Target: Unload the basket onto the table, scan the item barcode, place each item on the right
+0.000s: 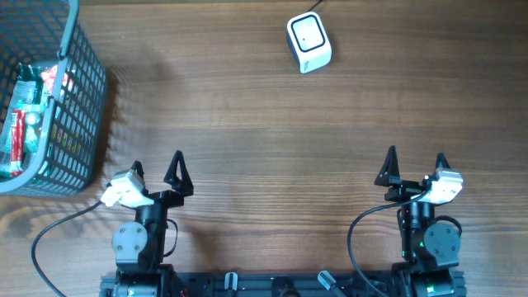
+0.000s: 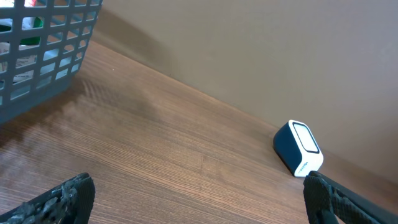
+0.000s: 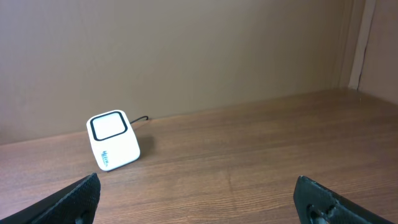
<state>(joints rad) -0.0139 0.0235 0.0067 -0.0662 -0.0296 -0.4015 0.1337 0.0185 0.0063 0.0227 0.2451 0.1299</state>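
Barcode scanner (image 1: pixel 308 43) sitting near the far edge of a wooden table (image 1: pixel 247 124), with both grippers idling empty.
The white scanner is lying right of centre. A blue-grey mesh basket (image 1: pixel 78 124) is standing at the far left corner, holding what look like packaged items (image 1: pixel 25 115). The left gripper (image 1: pixel 157 161) and right gripper (image 1: pixel 416 154) are poised by the near edge, fingers spread wide, gripping nothing.
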